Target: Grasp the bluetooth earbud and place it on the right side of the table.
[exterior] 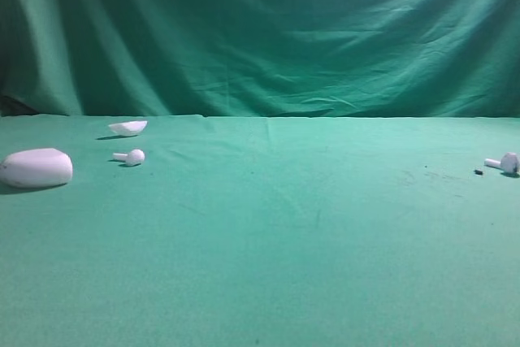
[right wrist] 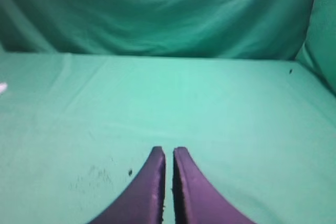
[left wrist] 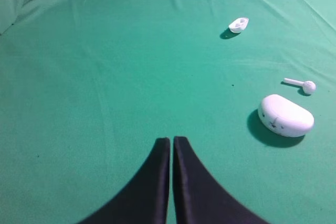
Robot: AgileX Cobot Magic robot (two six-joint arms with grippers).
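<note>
A tiny white earbud (exterior: pixel 505 163) lies on the green table (exterior: pixel 284 266) at the far right edge, stem pointing left, with a greyish shade on its head. A near-identical white earbud (exterior: pixel 132 157) lies at the left; it also shows in the left wrist view (left wrist: pixel 303 84). I cannot tell for sure which one carries the dark mark. Neither gripper shows in the exterior view. My left gripper (left wrist: pixel 171 140) is shut and empty, well to the left of the case. My right gripper (right wrist: pixel 169 150) is shut and empty over bare cloth.
A large white oval case (exterior: pixel 36 168) sits at the far left, also in the left wrist view (left wrist: pixel 286 115). A small white shell-like piece (exterior: pixel 128 127) lies behind it (left wrist: pixel 239 24). A dark speck (exterior: pixel 478 171) lies beside the right earbud. A green backdrop hangs behind.
</note>
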